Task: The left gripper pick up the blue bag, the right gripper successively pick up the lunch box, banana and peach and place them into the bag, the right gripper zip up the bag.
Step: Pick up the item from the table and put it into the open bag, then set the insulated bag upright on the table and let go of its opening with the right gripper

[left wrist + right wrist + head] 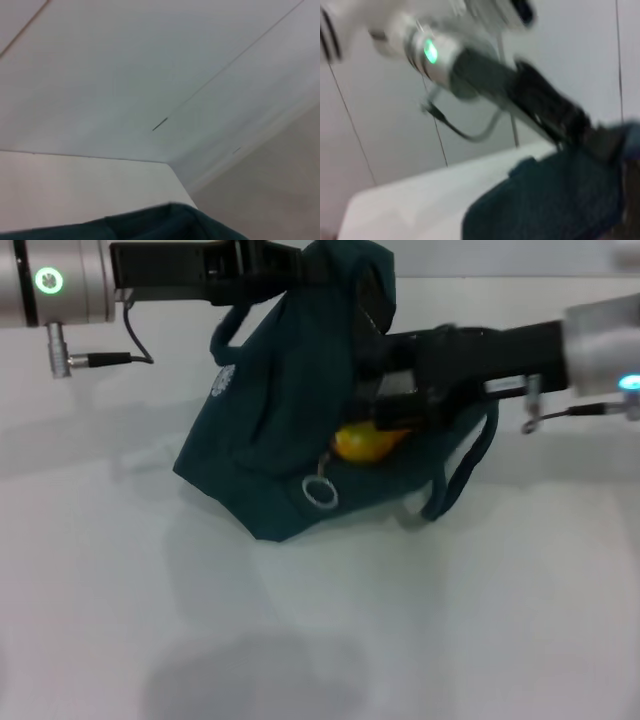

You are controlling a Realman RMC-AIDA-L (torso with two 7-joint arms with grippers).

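The blue bag (270, 430) hangs tilted over the white table, its base touching the surface. My left gripper (296, 266) is shut on the bag's top edge and holds it up; the right wrist view shows it (572, 122) where it meets the fabric (555, 200). The bag's mouth faces right, with the silver ring pull (321, 492) hanging below it. My right gripper (385, 400) is at the mouth, right above the peach (368, 443), whose yellow-red side shows inside the opening. The banana is out of view.
A loose bag handle (468, 468) droops to the table on the right. The white table (300, 640) extends toward the front. The left wrist view shows only a strip of bag fabric (165, 222) and pale walls.
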